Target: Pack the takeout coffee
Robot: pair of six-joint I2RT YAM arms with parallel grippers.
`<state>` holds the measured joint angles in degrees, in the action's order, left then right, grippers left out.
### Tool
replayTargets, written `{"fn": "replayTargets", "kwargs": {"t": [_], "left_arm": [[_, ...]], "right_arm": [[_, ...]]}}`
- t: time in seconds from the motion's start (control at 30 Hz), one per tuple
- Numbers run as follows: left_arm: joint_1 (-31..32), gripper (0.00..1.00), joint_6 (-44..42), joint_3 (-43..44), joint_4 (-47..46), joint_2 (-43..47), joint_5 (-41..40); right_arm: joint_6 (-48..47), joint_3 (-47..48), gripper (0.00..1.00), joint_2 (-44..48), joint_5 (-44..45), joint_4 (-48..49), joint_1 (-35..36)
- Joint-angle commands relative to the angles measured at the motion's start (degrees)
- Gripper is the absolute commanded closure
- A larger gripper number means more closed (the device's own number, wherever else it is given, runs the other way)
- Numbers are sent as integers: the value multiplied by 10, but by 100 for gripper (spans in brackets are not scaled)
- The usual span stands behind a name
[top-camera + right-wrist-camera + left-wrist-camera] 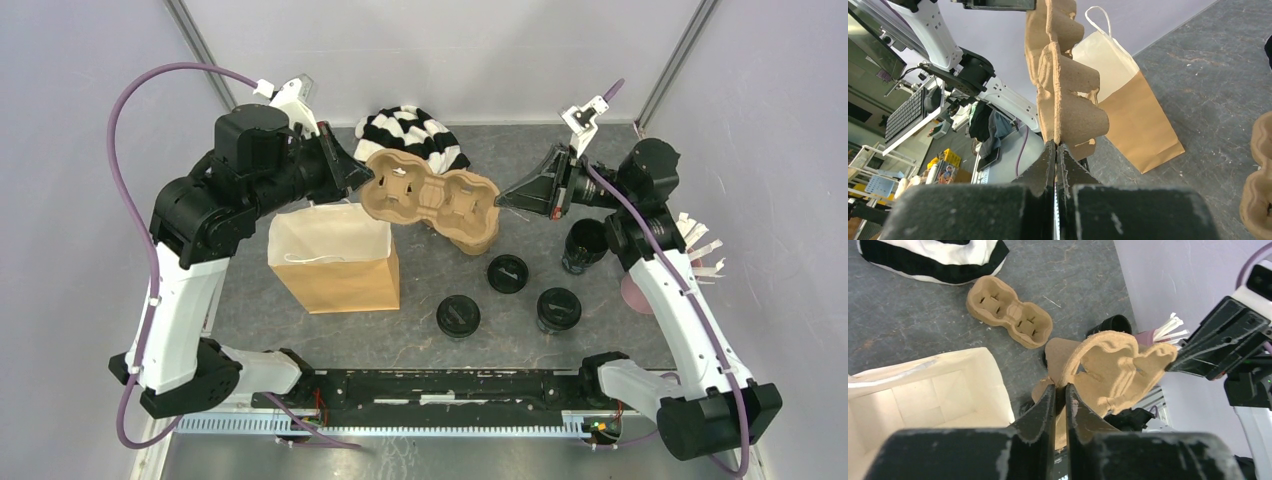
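Left hand [1060, 390] and right hand [1056, 147] each pinch an end of the cardboard cup carrier [1113, 370] — best kept level, untwisted.

A dark grey bench [500, 345], mottled like stone and flecked with pale scuffs, was closed in by plain pale lavender walls [450, 50] at the back and on both sides; slim metal struts [200, 45] ran up the two back corners; the light was soft and even. Beyond the enclosure, the right wrist view showed a keyboard [908, 112] below a dark monitor [870, 50]; dark clothing [983, 125] hung lower down, near a yellow box [950, 157].
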<state>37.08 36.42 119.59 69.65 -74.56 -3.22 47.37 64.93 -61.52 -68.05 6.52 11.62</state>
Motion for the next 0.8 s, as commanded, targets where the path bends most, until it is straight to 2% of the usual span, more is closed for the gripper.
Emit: {"fn": "replayTargets", "kwargs": {"t": [0.0, 0.03, 0.1, 0.23, 0.3, 0.43, 0.67, 0.77], "left_arm": [[-3, 91, 16, -1, -31, 10, 9], [-3, 93, 17, -1, -33, 11, 5], [-3, 97, 23, -6, -44, 15, 2], [-3, 98, 43, -42, -82, 34, 4], [-3, 98, 51, -63, -100, 47, 1], [-3, 98, 51, -70, -106, 46, 3], [-3, 98, 52, -70, -117, 44, 12], [-2, 98, 56, -74, -126, 48, 14]], "right_arm": [[-4, 2, 98, -6, 13, -1, -1], [-12, 4, 96, -9, 23, -26, -1], [-6, -7, 83, -10, 53, -43, 0], [24, -36, 64, 4, 89, -36, -1], [50, -57, 58, 14, 100, -6, -1], [88, -89, 52, 19, 108, 39, 0], [85, -113, 39, 17, 169, 4, 0], [161, -160, 34, 13, 181, 103, 7]]}}
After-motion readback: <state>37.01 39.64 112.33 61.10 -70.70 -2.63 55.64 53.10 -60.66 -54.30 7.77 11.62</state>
